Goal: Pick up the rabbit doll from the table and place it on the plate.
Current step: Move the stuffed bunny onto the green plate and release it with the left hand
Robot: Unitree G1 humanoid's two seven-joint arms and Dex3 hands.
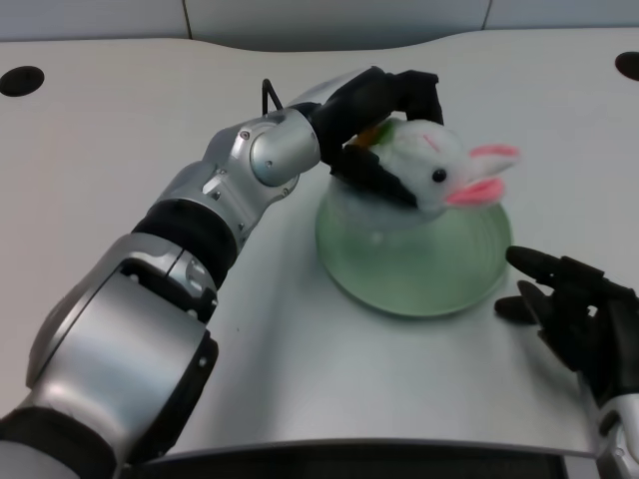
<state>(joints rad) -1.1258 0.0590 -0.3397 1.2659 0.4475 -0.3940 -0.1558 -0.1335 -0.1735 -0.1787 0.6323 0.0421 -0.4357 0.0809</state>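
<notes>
The white rabbit doll (435, 168) with pink ears sits in my left hand (384, 120), whose black fingers wrap around its back and underside. The doll hangs over the far part of the green translucent plate (419, 269), its ears pointing right; I cannot tell whether it touches the plate. A bit of orange shows at the doll's back, against my fingers. My silver left forearm (250, 170) reaches in from the lower left.
My right hand (579, 319) rests on the white table (120, 150) just right of the plate, fingers spread. Dark round holes (20, 80) mark the table's far corners. The table's front edge runs along the bottom of the view.
</notes>
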